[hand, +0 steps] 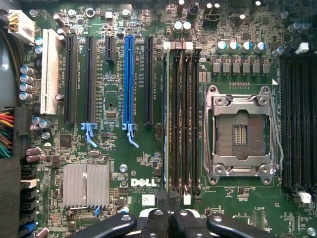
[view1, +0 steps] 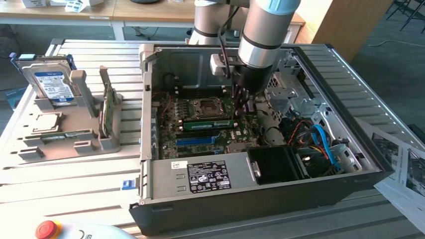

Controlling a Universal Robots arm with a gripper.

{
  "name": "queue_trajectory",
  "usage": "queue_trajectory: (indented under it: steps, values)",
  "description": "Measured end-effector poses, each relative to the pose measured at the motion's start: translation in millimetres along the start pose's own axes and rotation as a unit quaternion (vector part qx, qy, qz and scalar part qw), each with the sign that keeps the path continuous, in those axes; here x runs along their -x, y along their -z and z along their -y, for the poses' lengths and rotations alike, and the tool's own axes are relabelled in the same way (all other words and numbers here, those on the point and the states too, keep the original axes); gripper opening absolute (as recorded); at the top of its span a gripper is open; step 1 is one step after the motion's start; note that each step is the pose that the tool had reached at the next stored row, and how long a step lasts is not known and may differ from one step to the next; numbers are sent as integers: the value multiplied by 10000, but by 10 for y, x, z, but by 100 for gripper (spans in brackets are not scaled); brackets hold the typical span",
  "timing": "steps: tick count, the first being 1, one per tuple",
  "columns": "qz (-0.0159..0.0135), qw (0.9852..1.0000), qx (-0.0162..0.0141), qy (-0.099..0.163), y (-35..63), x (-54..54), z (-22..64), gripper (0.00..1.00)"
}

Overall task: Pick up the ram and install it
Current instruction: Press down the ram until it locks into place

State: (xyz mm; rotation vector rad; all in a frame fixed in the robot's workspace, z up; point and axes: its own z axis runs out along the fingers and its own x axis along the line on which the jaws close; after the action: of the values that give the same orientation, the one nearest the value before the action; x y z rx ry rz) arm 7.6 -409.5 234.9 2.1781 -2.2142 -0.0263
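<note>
The ram [view1: 207, 123] is a narrow green stick standing on edge in a slot of the motherboard [view1: 199, 144] inside the open PC case. In the wrist view the ram [hand: 165, 124] shows edge-on as a thin line in the leftmost of the black memory slots [hand: 181, 119], beside the CPU socket [hand: 241, 131]. My gripper [view1: 242, 102] hangs inside the case just above the ram's end at the exterior view's right. Its black fingers [hand: 159, 218] are together, shut, with nothing visible between them.
The case walls [view1: 147, 99] ring the board, with the power supply [view1: 206, 175] at the front and cables [view1: 319, 137] at the exterior view's right. A grey rack [view1: 66, 134] on the exterior view's left holds a hard drive [view1: 52, 82] and a broader green card [view1: 106, 107]. A red button [view1: 47, 229] sits at the front.
</note>
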Motion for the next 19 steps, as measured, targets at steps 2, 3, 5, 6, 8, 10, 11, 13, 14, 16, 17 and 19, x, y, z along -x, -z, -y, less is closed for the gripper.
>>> queue_trajectory:
  steps: [2, 3, 5, 6, 8, 10, 11, 13, 14, 16, 17, 19]
  values:
    - [1, 10000, 0, 0, -13, 0, 0, 11]
    - [0, 10000, 0, 0, -17, 0, 0, 11]
    - [-1, 10000, 0, 0, -20, 0, 0, 11]
    - [-1, 10000, 1, 0, -20, 0, 0, 11]
    - [0, 10000, 0, 0, -21, 2, 1, 11]
    - [1, 10000, 0, -1, -23, 11, 0, 11]
    - [0, 10000, 0, 0, -25, 23, 0, 11]
    - [1, 10000, 0, 0, -28, 36, 0, 11]
    - [0, 10000, 0, 0, -28, 40, 1, 11]
    - [1, 10000, 0, 0, -32, 52, 0, 11]
    - [0, 10000, 0, 0, -32, 52, 0, 11]
    - [0, 10000, 0, 0, -32, 52, 0, 11]
